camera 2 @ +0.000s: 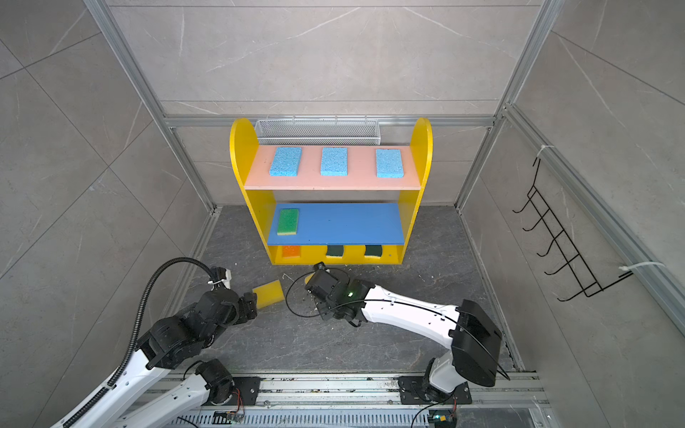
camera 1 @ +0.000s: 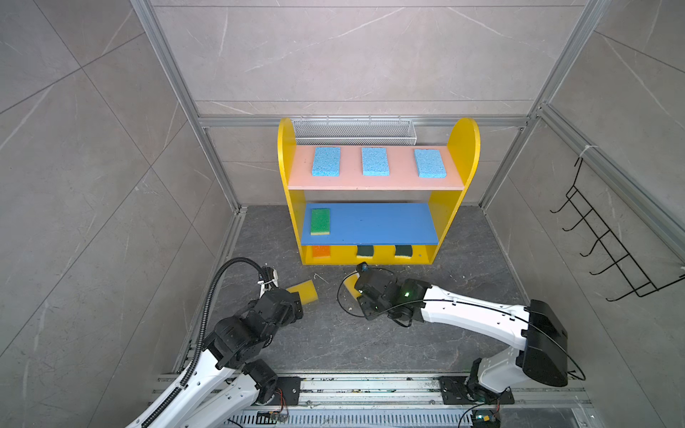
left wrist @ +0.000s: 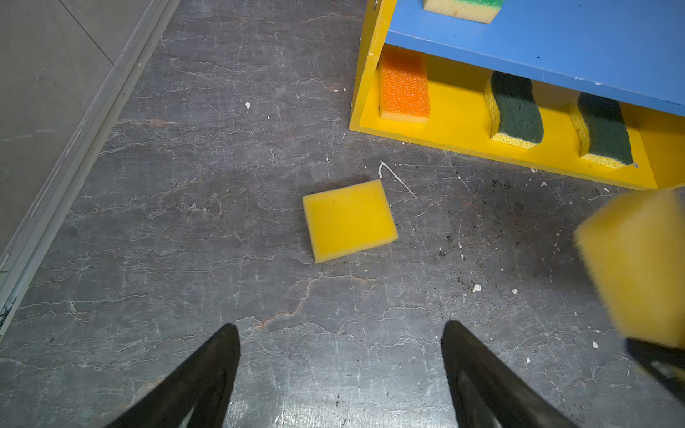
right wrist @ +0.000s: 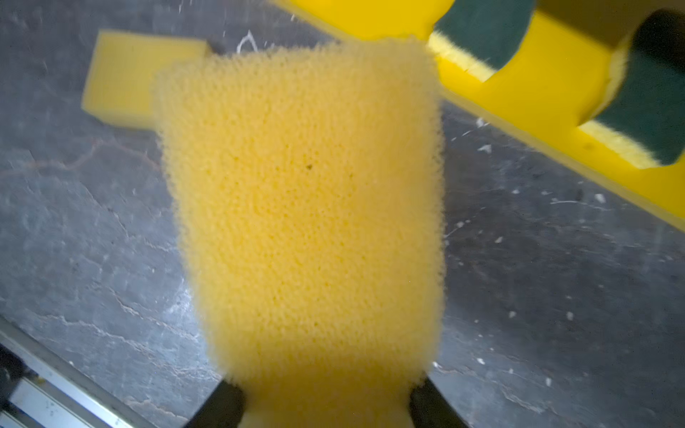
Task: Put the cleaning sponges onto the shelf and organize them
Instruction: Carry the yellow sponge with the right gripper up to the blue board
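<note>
Mesh basket (camera 1: 354, 129) (white), black hook rack (camera 1: 609, 232)

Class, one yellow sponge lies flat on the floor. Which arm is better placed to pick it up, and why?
Left: the left gripper is open, empty and aimed at the floor sponge; the right gripper clamps the other yellow sponge.

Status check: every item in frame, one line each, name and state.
Blue sponges: three, flat on pink top board.
Green sponge: flat, blue middle board, left end.
Orange sponge: bottom tier, left end.
Dark scourers: two, bottom tier.
Loose yellow sponge: flat on floor, untouched.
Held yellow sponge: clamped in right gripper.
Left gripper: open, empty.
Right gripper: shut on held yellow sponge.
</note>
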Controlling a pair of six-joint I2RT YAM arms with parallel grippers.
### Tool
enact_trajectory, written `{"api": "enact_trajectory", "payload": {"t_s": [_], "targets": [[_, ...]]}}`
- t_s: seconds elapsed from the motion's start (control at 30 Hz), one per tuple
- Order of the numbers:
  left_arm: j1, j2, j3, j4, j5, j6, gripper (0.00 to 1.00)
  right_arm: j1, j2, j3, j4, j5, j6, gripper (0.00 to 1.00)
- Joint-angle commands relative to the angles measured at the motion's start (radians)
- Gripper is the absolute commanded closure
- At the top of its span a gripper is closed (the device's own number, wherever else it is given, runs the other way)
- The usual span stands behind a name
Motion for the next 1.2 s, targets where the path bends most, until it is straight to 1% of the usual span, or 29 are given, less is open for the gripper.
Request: {"api": "enact_trajectory", "payload": {"t_s": [0.0,0.1,0.33,0.6,0.83,1.0,1.17], "targets": [[-0.002,0.023,0.039,0.046,0.009,0.033,0.12,-0.073,-0.036,0.037,-0.08,0.085,0.027,0.47],[-0.003,0.046,0.044,0.068,0.01,0.053,0.12,-0.163,-0.037,0.067,-0.09,0.08,0.007,0.46],[-0.002,0.091,0.052,0.103,0.011,0.073,0.12,-0.325,-0.021,0.119,-0.061,0.089,-0.038,0.46],[-0.002,0.111,0.065,0.136,0.003,0.097,0.12,-0.472,0.083,0.213,-0.006,0.049,-0.072,0.46],[0.0,0.106,0.069,0.155,-0.01,0.109,0.12,-0.533,0.168,0.297,0.024,0.038,-0.115,0.47],[0.0,0.107,0.077,0.197,-0.018,0.128,0.12,-0.548,0.217,0.329,0.053,0.022,-0.132,0.46],[-0.001,0.118,0.091,0.2,-0.032,0.147,0.12,-0.57,0.266,0.353,0.062,0.015,-0.128,0.47]]}}
